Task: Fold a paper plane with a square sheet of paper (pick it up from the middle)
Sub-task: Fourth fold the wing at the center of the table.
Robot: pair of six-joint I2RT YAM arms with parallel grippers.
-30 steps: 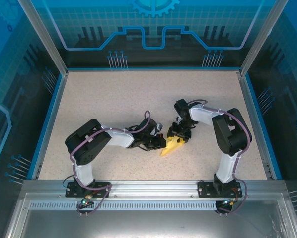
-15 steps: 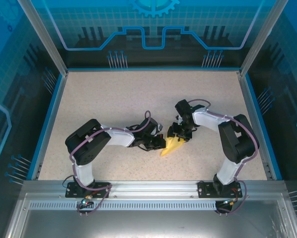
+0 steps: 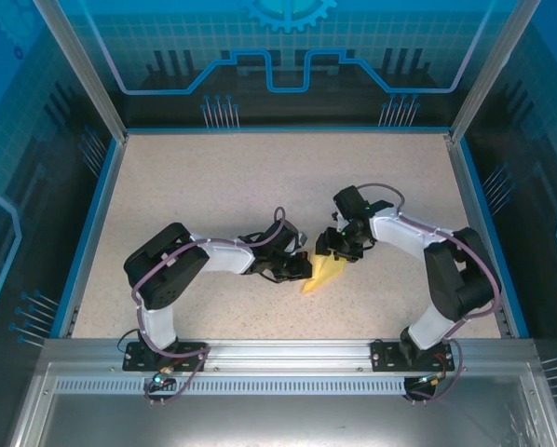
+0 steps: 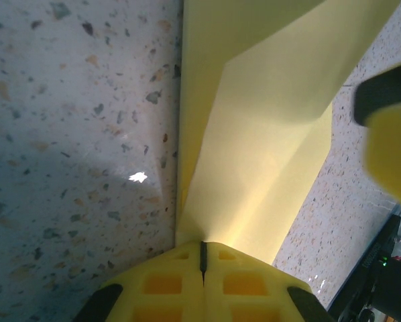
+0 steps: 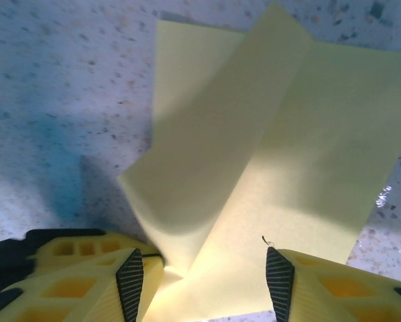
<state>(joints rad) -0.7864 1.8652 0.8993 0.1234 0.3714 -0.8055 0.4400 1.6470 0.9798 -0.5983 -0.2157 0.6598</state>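
half-folded paper plane [image 3: 321, 275] flat on the speckled table [image 3: 213, 186], just below centre of the overhead shot, left gripper [image 4: 202, 258] pinched tight on one end, right gripper [image 5: 204, 268] fingers spread astride the far end, contact unclear

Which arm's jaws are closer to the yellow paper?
Left. The left jaws are shut on the yellow paper, at its left edge; the right jaws stand open astride its far end, contact unclear.
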